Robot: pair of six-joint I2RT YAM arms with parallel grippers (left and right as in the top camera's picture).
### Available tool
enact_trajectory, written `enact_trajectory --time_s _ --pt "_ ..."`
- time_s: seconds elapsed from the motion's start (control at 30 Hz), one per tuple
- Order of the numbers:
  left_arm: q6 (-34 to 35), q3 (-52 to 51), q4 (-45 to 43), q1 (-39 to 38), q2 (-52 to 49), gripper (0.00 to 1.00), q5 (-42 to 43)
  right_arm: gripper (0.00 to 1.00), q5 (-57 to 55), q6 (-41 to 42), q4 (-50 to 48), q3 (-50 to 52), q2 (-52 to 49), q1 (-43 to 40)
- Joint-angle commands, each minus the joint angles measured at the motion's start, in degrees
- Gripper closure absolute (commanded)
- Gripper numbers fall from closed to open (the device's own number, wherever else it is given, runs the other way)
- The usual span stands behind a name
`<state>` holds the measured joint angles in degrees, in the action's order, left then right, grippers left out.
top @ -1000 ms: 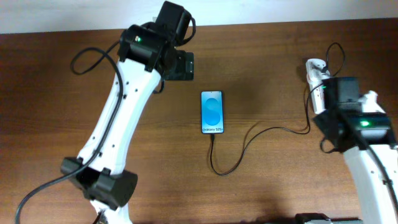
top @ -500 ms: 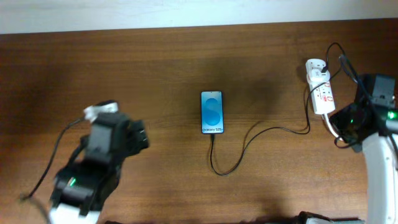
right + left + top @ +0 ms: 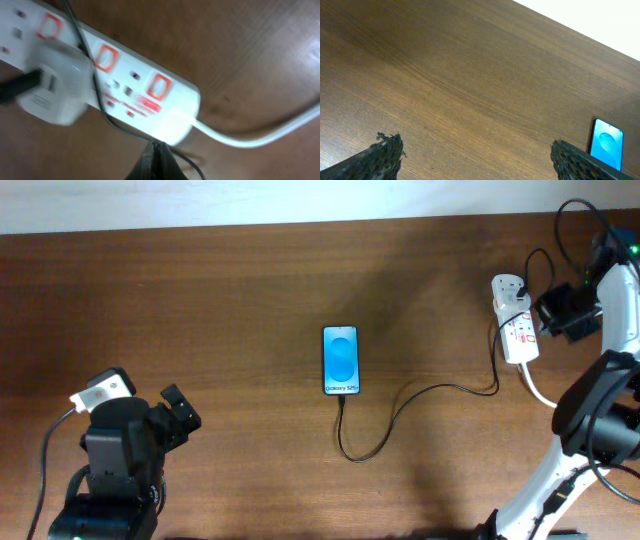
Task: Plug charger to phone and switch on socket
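The phone (image 3: 341,360) lies flat mid-table, screen lit blue; it also shows at the right edge of the left wrist view (image 3: 607,147). The charger's thin black cable (image 3: 400,405) runs from the phone's near end in a loop to its white plug adapter (image 3: 508,288) (image 3: 55,90) on the socket. The socket (image 3: 518,330) (image 3: 130,85) is a white strip with red switches at far right. My right gripper (image 3: 545,315) (image 3: 157,157) is shut, its tips just off the socket's cord end. My left gripper (image 3: 185,420) (image 3: 475,147) is open and empty over bare wood, left of the phone.
The socket's thick white cord (image 3: 260,135) (image 3: 538,390) curves off toward the near right. The right arm's base (image 3: 467,538) stands near the right edge. The table's far edge (image 3: 300,222) meets a white wall.
My left arm has pulled back from the far middle of the table to the near left. My right arm has moved toward the table's far edge and come down beside the socket.
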<state>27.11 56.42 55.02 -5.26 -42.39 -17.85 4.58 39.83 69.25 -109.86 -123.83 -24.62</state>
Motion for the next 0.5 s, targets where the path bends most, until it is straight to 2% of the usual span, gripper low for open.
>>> enact_trajectory --time_s 0.0,0.17,0.47 --pt "0.7 -0.17 -0.04 0.33 0.0 0.01 -0.57 0.96 1.46 -0.42 -4.37 -1.97 -0.31 0.13" --pt "0.68 -0.17 0.13 0.33 0.7 0.01 -0.57 0.96 1.95 1.14 -10.49 -1.97 -1.95 1.66" --pt "0.68 -0.17 0.15 5.7 12.92 0.01 -0.57 0.96 2.56 1.16 -13.84 -1.97 -6.84 1.79"
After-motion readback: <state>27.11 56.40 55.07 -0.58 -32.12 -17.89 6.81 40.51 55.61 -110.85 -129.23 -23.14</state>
